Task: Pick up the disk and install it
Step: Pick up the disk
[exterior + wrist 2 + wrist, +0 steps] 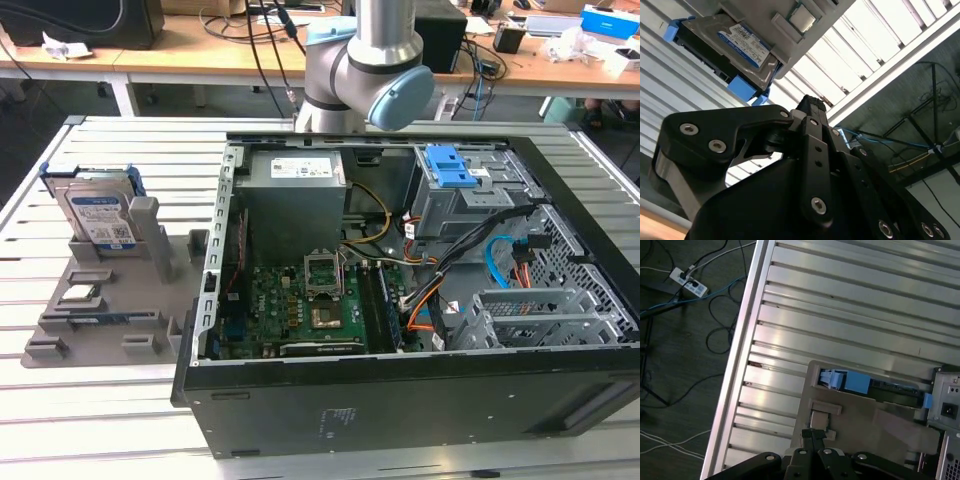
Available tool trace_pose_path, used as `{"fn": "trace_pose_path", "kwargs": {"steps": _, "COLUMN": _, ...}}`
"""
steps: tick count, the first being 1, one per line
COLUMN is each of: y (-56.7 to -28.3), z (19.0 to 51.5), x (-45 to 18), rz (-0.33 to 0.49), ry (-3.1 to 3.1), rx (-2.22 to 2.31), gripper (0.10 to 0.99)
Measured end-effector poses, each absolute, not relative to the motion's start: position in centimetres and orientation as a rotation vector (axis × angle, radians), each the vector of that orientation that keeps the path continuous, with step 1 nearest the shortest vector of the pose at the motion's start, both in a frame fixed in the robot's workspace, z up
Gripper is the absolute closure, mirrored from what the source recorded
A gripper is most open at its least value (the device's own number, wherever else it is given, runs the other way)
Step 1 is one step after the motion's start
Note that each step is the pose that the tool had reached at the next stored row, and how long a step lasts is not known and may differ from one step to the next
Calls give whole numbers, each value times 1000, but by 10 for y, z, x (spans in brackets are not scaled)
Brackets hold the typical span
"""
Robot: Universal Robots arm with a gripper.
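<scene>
The disk [97, 212] stands propped in a grey holder tray [110, 330] at the exterior view's left, its white-and-blue label facing the exterior camera and blue frame round its edges. In the second wrist view the disk [737, 45] lies well beyond my gripper [812, 103], whose black fingers are shut together with nothing between them. In the first wrist view my gripper [814, 432] hangs over the holder tray [880, 425], and the disk [855, 383] shows edge-on as a blue strip some way off. The arm's elbow [370, 60] rises behind the computer case.
An open black computer case [400, 400] fills the middle and right of the slatted metal table [100, 440]; inside are a blue-topped drive cage [455, 180], a power supply [295, 195] and a motherboard [300, 305]. A small silver chip [78, 293] sits on the tray. Cables and a power strip [687, 282] lie on the floor.
</scene>
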State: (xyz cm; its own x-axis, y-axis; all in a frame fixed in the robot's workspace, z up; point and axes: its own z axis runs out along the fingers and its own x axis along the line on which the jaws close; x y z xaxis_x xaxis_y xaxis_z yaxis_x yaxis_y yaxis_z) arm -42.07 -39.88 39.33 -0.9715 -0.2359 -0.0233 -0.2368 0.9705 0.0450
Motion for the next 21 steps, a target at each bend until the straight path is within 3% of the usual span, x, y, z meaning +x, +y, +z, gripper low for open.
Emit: {"fn": "trace_pose_path", "kwargs": {"steps": 21, "y": -399, "z": 393, "x": -421, "rz": 77, "ry": 3043, "rx": -726, "gripper": 980}}
